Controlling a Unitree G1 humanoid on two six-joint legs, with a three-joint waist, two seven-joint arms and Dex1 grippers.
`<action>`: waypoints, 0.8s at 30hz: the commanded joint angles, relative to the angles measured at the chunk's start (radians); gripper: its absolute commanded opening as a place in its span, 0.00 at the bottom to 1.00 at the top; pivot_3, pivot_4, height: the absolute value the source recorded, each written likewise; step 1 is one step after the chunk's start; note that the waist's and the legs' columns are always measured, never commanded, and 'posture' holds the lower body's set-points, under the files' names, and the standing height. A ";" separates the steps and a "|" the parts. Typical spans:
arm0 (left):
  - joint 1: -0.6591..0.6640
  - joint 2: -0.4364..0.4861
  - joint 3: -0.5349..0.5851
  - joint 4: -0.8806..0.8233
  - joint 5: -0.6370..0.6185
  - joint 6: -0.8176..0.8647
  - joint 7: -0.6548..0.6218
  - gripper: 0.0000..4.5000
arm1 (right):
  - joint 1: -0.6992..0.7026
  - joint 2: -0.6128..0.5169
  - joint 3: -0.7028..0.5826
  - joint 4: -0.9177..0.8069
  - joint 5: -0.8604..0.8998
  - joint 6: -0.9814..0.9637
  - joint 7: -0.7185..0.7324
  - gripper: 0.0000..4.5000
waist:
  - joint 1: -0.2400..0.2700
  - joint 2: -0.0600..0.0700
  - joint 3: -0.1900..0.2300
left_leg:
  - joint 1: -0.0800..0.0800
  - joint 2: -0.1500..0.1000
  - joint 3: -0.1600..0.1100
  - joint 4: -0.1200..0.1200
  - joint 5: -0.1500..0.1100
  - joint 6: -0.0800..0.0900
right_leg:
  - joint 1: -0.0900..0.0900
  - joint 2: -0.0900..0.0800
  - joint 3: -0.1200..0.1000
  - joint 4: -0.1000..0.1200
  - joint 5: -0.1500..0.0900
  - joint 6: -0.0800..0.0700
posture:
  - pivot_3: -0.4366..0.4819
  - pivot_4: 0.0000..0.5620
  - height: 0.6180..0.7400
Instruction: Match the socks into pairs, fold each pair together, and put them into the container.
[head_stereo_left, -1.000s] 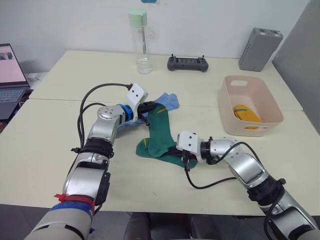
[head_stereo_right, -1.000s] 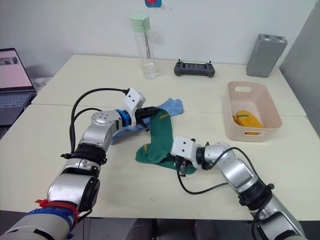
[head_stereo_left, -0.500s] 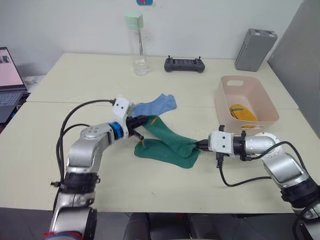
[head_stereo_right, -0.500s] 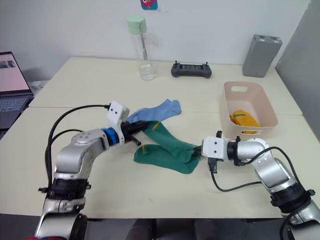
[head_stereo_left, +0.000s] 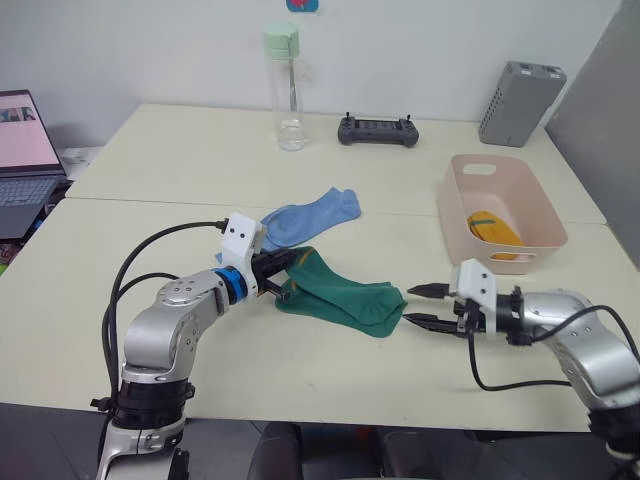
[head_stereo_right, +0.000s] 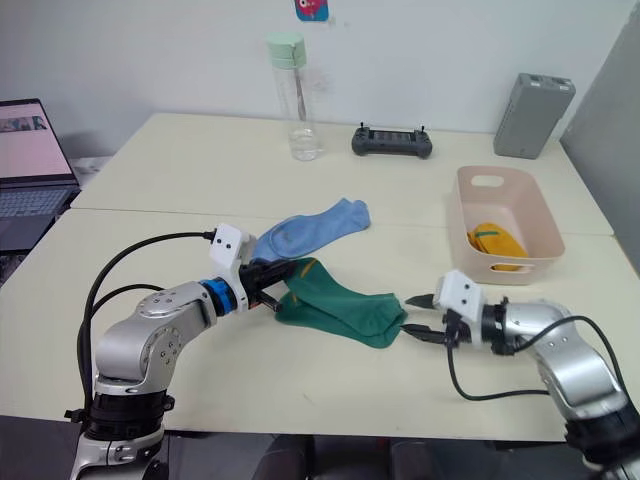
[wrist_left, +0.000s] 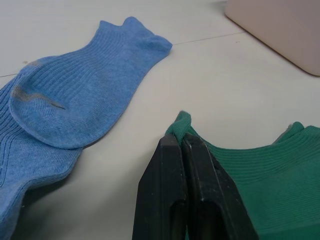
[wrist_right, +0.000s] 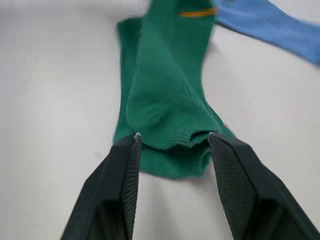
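The green socks (head_stereo_left: 345, 297) lie one on the other across the near half of the table (head_stereo_left: 150, 150), between our two grippers. Our left gripper (head_stereo_left: 283, 282) has its fingers (wrist_left: 187, 195) pressed together on the cuff end of the green socks, pinching a fold of the fabric. Our right gripper (head_stereo_left: 420, 305) hangs just off the other end of the green socks, its fingers (wrist_right: 125, 190) half open and empty, with the fabric's edge lying between their tips but not gripped. The blue socks (head_stereo_left: 300, 218) lie overlapping just beyond the green ones, toward the far side, their near end close to our left gripper. The pink tub (head_stereo_left: 540, 205) stands on the right part of the table, well apart from the green socks, and the yellow socks (head_stereo_left: 495, 227) lie inside it. Along the far edge we see a clear bottle (head_stereo_left: 286, 90) with a pale green cap, a black controller (head_stereo_left: 378, 129) and a grey box (head_stereo_left: 520, 103). A laptop (head_stereo_left: 25, 150) sits off to the left.
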 joint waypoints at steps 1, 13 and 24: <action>-0.001 0.007 0.008 -0.045 -0.029 -0.014 0.000 0.00 | -0.028 0.096 -0.101 -0.103 0.183 0.315 -0.217 0.52 | -0.007 0.000 0.000 | 0.000 0.000 0.000 0.000 0.000 0.000 | 0.000 0.000 0.000 0.000 0.000 0.000 | 0.48 0.27 1.00; -0.006 0.029 -0.003 -0.035 -0.050 -0.021 0.008 0.00 | -0.117 0.235 -0.113 -0.086 0.246 0.564 -0.467 0.52 | -0.006 0.000 0.000 | -0.002 -0.001 0.003 0.000 0.000 0.000 | -0.003 -0.001 0.003 -0.002 -0.003 0.000 | 0.48 0.27 1.00; 0.017 0.036 0.001 -0.062 -0.055 -0.013 0.029 0.00 | -0.154 0.251 -0.108 -0.058 0.267 0.621 -0.475 0.00 | -0.007 0.000 0.000 | -0.003 -0.001 0.003 -0.003 0.000 0.000 | -0.006 0.000 0.003 -0.002 -0.001 0.003 | 0.48 0.27 1.00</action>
